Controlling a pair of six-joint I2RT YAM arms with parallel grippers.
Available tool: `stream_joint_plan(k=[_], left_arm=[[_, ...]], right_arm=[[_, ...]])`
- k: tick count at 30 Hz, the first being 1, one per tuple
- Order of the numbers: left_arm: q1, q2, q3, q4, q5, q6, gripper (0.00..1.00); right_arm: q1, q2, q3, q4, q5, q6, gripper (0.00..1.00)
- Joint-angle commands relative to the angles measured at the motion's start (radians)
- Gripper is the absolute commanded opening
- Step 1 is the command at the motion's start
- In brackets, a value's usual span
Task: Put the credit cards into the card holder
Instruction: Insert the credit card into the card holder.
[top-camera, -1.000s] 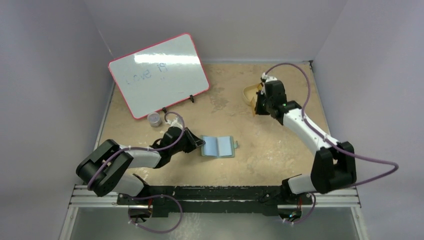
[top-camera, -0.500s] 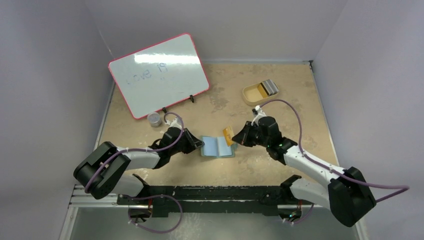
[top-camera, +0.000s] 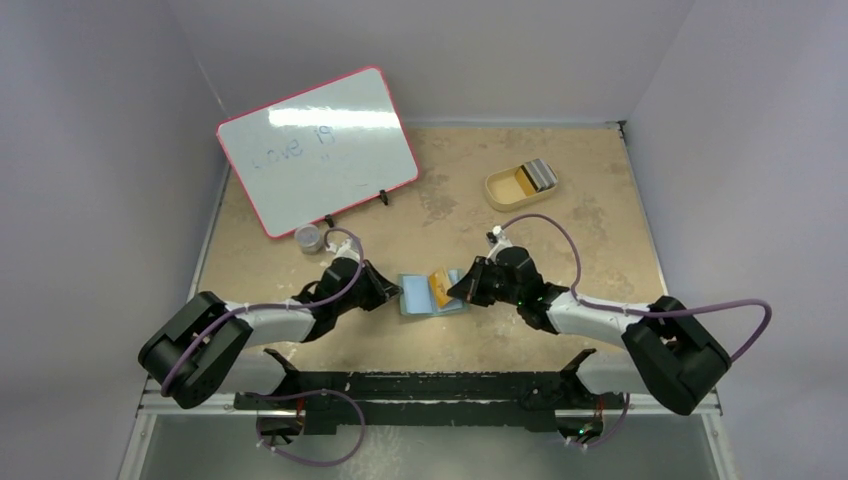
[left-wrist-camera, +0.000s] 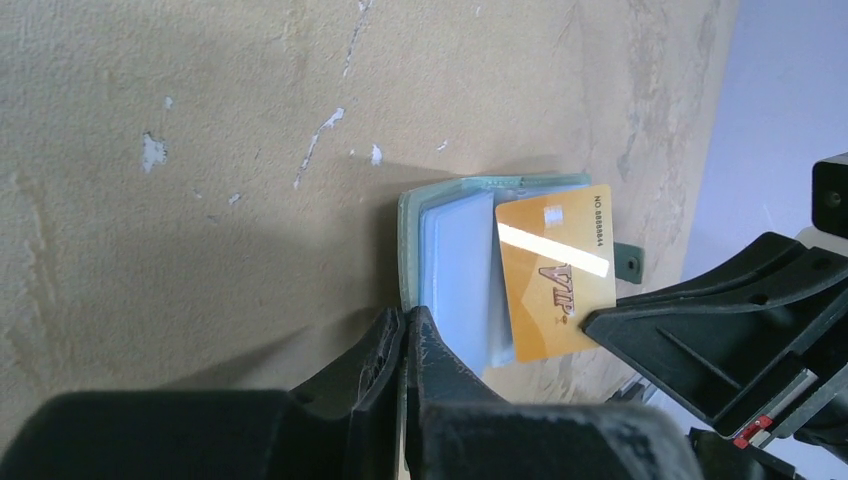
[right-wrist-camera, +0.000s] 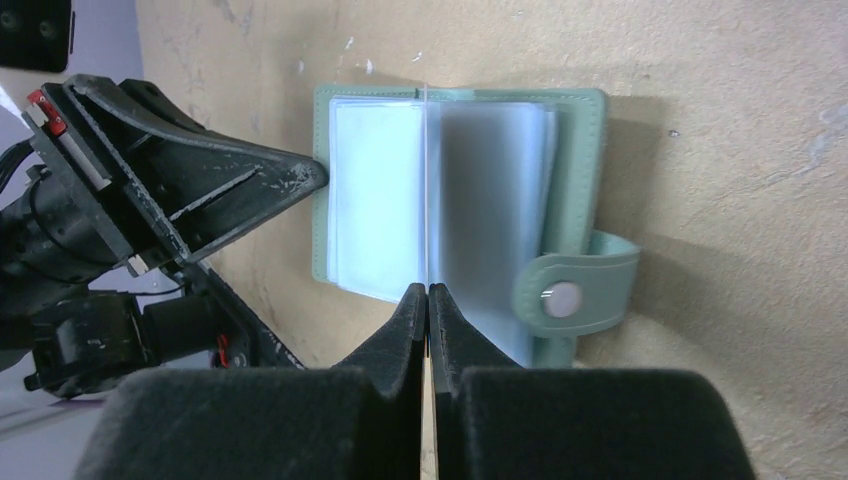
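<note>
The gold credit card (left-wrist-camera: 555, 270), pinched edge-on by the right fingers (right-wrist-camera: 395, 345) with the open card holder (right-wrist-camera: 575, 180) just beyond their tips, is best tilted flat and slid into a pocket mouth while the holder's cover edge is pinched steady by the left fingers (left-wrist-camera: 375, 360).

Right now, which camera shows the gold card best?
Left wrist: the gold card faces it, VIP print readable, over the open card holder. Top external shows a small orange patch; right wrist sees only its thin edge.

Top view looks down from behind—both close wrist views share the card holder (right-wrist-camera: 375, 200).
</note>
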Motion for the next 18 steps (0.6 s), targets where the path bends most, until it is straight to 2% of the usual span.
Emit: stream_joint_plan(k=[1, 9, 18], left_arm=[[-0.003, -0.010, -0.012, 0.011, -0.016, 0.041, 0.00], [-0.004, 0.016, -0.016, 0.028, -0.018, 0.053, 0.00], [-0.004, 0.030, -0.029, 0.043, -0.023, 0.052, 0.00]], right_arm=[[0.003, 0.005, -0.022, 0.092, 0.043, 0.021, 0.00], [0.003, 0.034, -0.046, 0.135, 0.020, 0.033, 0.00], [0.005, 0.150, -0.067, 0.258, -0.046, 0.042, 0.00]])
